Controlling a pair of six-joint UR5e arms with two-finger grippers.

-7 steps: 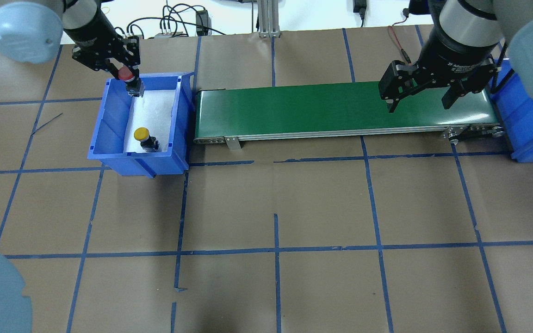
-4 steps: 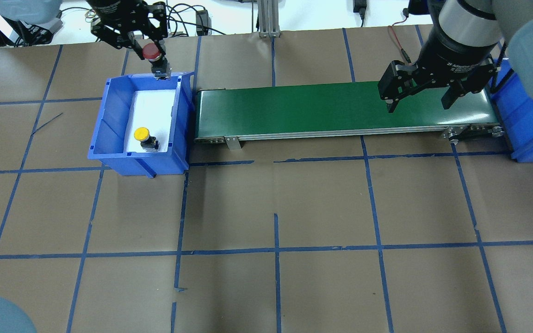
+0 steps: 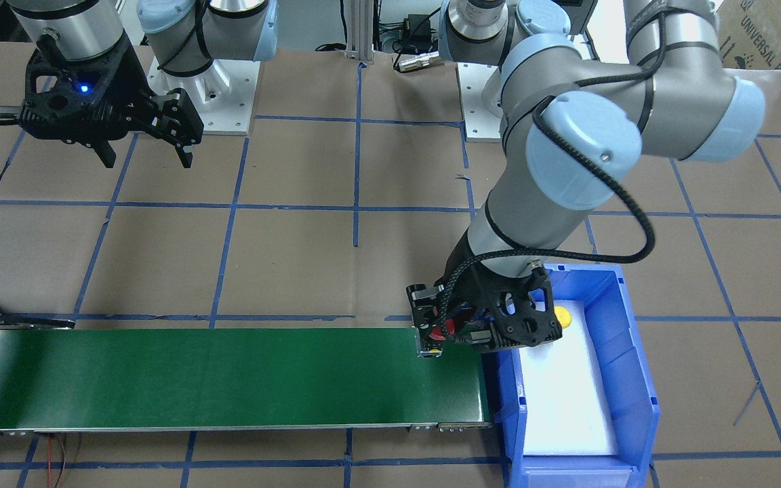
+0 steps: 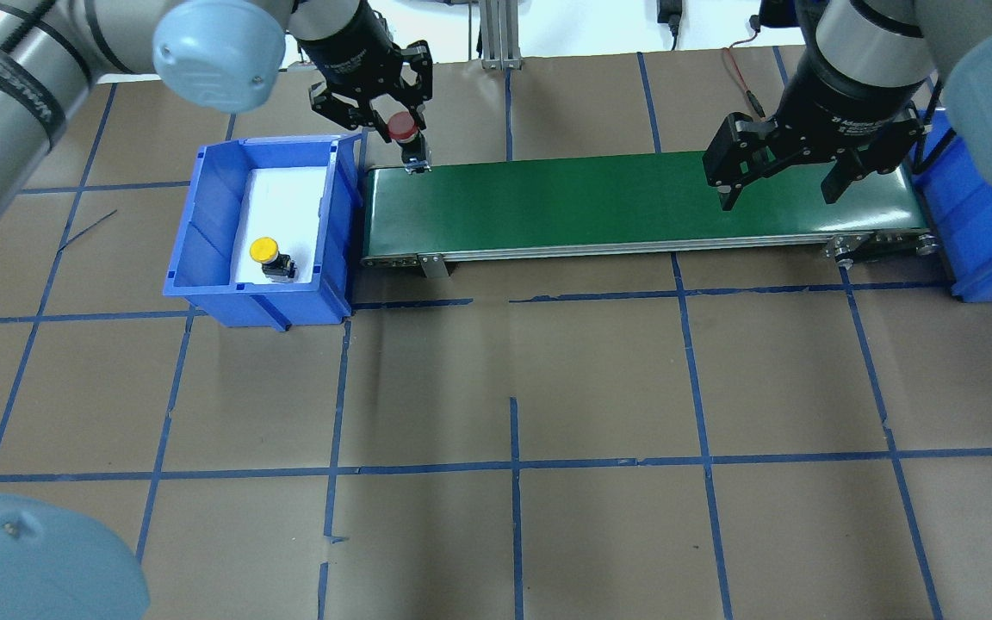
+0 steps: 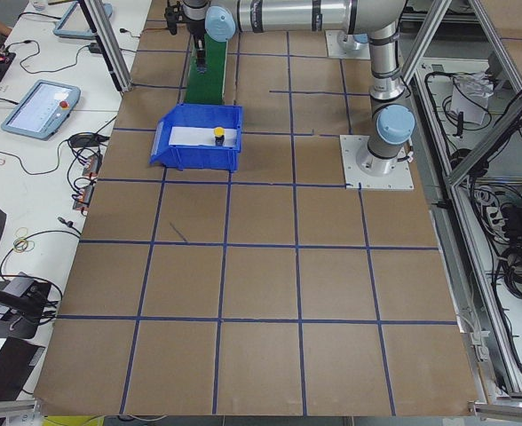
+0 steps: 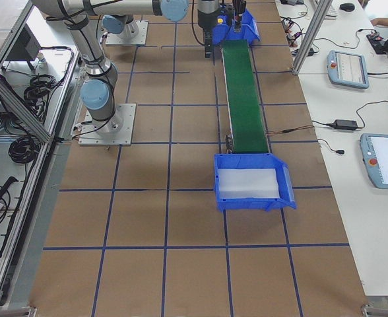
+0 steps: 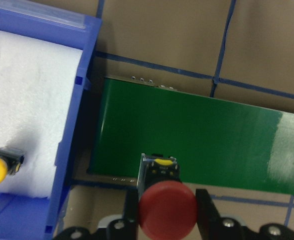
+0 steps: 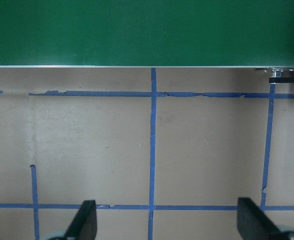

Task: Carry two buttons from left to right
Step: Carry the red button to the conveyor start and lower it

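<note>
- The brown paper-covered table [image 4: 513,387], gridded with blue tape, fills the near ground.
- A blue plastic bin [image 4: 203,232] sits at the left end of the belt line, its floor lined with a white foam pad [image 4: 285,202].
- In the near end of that bin stands the yellow-capped push button [image 4: 271,257] on its black switch body. It appears to stand upright on the foam, with its long axis vertical. The cap points up, and the body points down to the foam.
- A long green conveyor belt [image 4: 634,202] runs left to right from just beside this bin to a second blue plastic bin [image 4: 978,245] at the right.
- The right gripper [image 4: 778,198] hangs near the belt's right end, with its two fingers spread wide and nothing between them.
- Farthest back, the left gripper [image 7: 167,215] is pinched on the red mushroom-capped push button [image 4: 403,128], with one finger on each side of the round cap.
- This button hangs with its long axis nearly upright, cap up towards the wrist and grey-black switch body pointing down. It is over the far left corner of the belt, just past the bin wall. The body hangs clear of the belt.
</note>
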